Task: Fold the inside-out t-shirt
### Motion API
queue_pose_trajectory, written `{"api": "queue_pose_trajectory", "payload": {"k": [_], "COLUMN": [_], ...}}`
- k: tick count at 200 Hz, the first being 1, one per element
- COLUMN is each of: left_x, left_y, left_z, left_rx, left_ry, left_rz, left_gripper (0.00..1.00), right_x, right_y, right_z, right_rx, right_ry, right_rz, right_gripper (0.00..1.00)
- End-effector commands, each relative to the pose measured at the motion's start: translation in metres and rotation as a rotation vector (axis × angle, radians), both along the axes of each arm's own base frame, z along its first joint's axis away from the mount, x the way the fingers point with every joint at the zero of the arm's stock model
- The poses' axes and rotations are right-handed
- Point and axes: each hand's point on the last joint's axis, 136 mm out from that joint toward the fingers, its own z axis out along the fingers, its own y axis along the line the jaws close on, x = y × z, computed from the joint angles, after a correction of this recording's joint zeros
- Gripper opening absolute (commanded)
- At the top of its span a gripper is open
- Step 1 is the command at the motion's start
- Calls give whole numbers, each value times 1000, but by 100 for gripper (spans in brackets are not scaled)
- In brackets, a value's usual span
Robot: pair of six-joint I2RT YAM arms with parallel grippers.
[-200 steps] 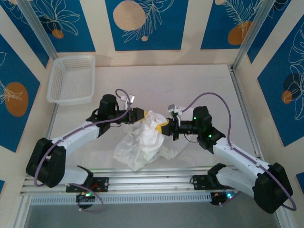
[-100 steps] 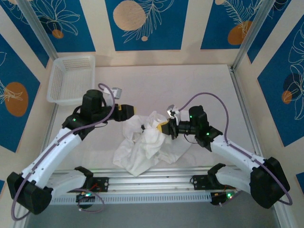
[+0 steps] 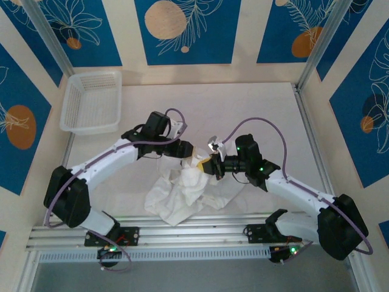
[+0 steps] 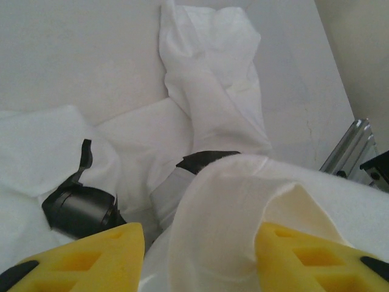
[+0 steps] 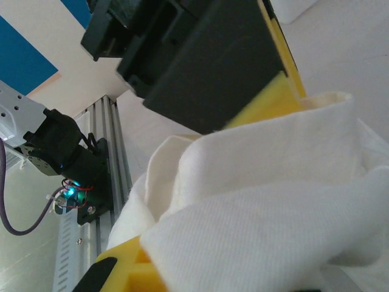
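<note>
**Two grippers meet over a crumpled shirt**

White tabletop (image 3: 243, 109) is walled in by cream panels with blue patches printed with white leaves and orange discs, and a metal rail (image 3: 200, 234) runs along the near edge where both arms are bolted. At the back left corner sits a white mesh basket (image 3: 91, 102), well apart from everything else.

The shirt (image 3: 182, 191) lies in a wrinkled heap at the near middle of the table, just in front of the rail, with loose folds spilling left and right. Its top part is bunched and raised between the two grippers.

The left arm reaches in from the left and its gripper (image 3: 193, 157) points down into that raised bunch. From its wrist camera, the yellow fingers (image 4: 91, 255) stand apart with a thick roll of white cloth between them. The roll lies against the right-hand finger, but I cannot tell whether the pair is actually pinching it. Beyond the fingers, more of the shirt trails away across the table in a twisted strip.

The right arm comes in from the right, and its gripper (image 3: 205, 165) is nearly nose to nose with the left one. Its fingers are closed on a fold of the shirt. In its wrist view the cloth drapes over one yellow finger (image 5: 124, 267), and the left gripper's black body looms just above.
</note>
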Motion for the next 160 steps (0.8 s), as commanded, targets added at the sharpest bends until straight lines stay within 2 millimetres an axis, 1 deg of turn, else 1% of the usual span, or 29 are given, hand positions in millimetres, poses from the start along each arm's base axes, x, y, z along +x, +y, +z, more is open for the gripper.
{"api": "queue_pose_trajectory", "payload": {"k": [1,13,23,27,50,61,71,83,98,105,111,120,134,146,160], "left_x": [2,3,4,5,12,18,24,31,37,38,38,37,35,35,36], "left_y": [-13,-15,-17,-17,-16,-11,-2,11,25,30,33,36,39,41,43], "left_z": [18,24,32,35,56,69,81,99,122,128,133,133,125,114,102], "left_rx": [-80,-107,-136,-148,-202,-241,-276,-326,-387,-400,-399,-369,-337,-313,-285], "left_ry": [-19,-18,-22,-25,-39,-43,-48,-64,-90,-100,-113,-124,-121,-110,-96], "left_rz": [-21,-16,-15,-13,9,30,55,87,115,120,119,120,124,131,142], "left_gripper": [36,22,5,0,0,0,0,0,0,0,0,0,0,0,0], "right_x": [2,1,1,1,2,3,5,9,17,20,22,20,18,17,14], "right_y": [2,1,1,1,-1,-2,-6,-13,-32,-41,-47,-50,-48,-46,-46], "right_z": [5,1,0,0,-4,-7,-13,-28,-59,-73,-79,-81,-72,-57,-32], "right_rx": [-5,-13,-15,-16,-23,-35,-54,-84,-125,-132,-122,-99,-70,-40,26], "right_ry": [-24,-16,-15,-15,-9,-7,0,13,46,79,113,150,162,138,76], "right_rz": [5,3,2,1,-12,-21,-42,-85,-181,-228,-256,-261,-259,-266,-272], "right_gripper": [0,0,0,0,0,0,0,2,6,7,9,14,31,46,64]}}
